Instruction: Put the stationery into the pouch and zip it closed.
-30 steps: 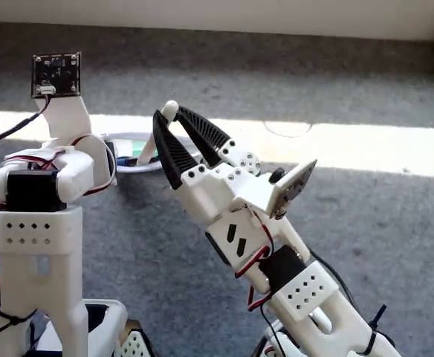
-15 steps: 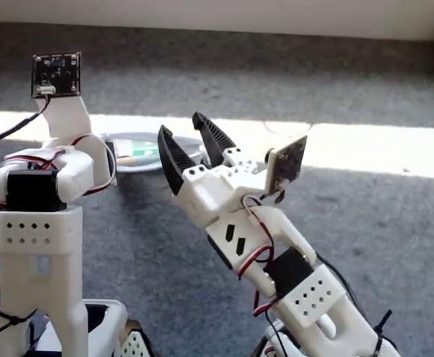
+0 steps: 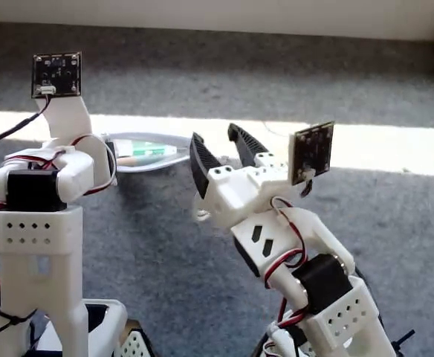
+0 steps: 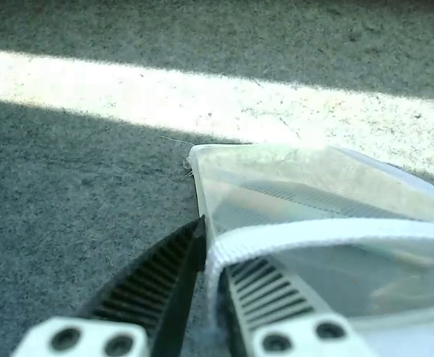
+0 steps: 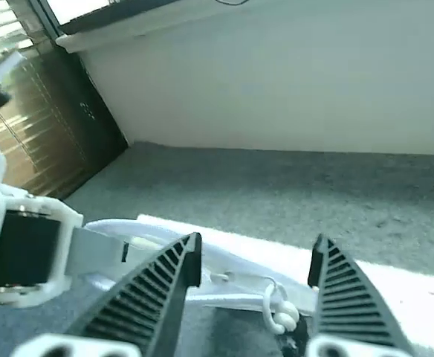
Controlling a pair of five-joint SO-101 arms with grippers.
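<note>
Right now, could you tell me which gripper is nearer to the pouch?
The left. The left gripper is shut on the white edge of the pouch, so it touches it. The right gripper hangs open beside the pouch's other end, holding nothing.

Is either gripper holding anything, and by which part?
The left gripper pinches the translucent white pouch by its white fabric rim; the right gripper is open, holding nothing.

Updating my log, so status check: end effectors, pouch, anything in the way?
Left end effector shut on pouch edge. Right end effector open, raised over the carpet near the pouch. Zipper pull ahead of it, nothing between.
</note>
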